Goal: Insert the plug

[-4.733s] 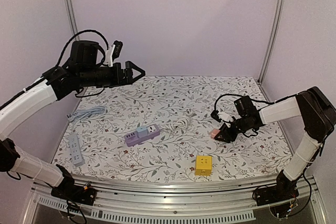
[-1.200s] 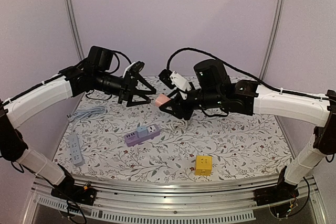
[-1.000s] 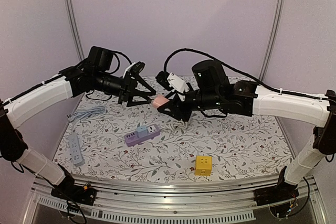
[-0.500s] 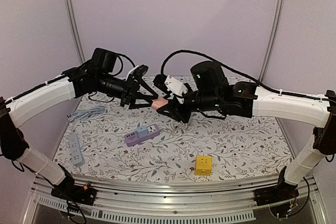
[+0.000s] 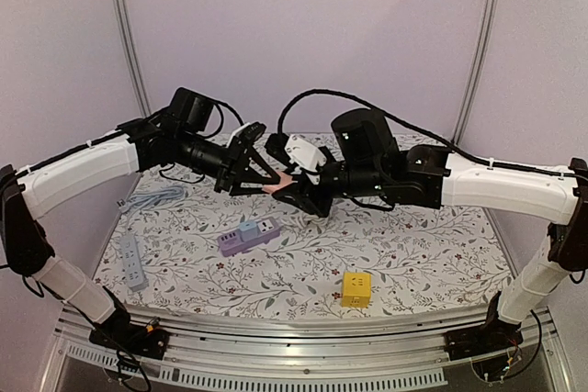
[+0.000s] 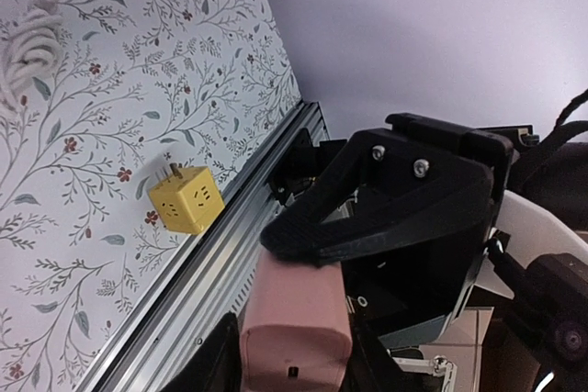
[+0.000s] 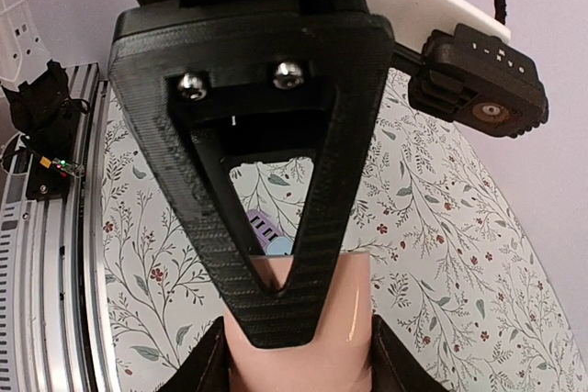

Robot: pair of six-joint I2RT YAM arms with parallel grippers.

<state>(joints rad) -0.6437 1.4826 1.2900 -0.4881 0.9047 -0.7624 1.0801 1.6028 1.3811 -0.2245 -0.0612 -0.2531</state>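
A pink plug (image 5: pixel 278 185) hangs in mid-air above the back of the table, held from the right. My right gripper (image 5: pixel 299 192) is shut on it from the right. My left gripper (image 5: pixel 263 177) is closing on its other end from the left. In the left wrist view the pink plug (image 6: pixel 294 319) fills the gap between my left gripper's (image 6: pixel 294 369) fingers, which are closing on both its sides. In the right wrist view the pink plug (image 7: pixel 299 341) sits in my right gripper (image 7: pixel 299 369), with the other gripper's triangular finger across it. A purple power strip (image 5: pixel 248 236) lies below on the table.
A yellow cube socket (image 5: pixel 356 288) stands near the front edge and also shows as the yellow cube (image 6: pixel 184 199). A white power strip (image 5: pixel 131 262) lies at the front left, with a pale blue cable (image 5: pixel 152 197) behind it. A coiled white cord (image 6: pixel 23 52) lies mid-table.
My left gripper has moved right to the plug and its jaws are closing onto it. My right gripper has moved well left and up, still holding the plug.
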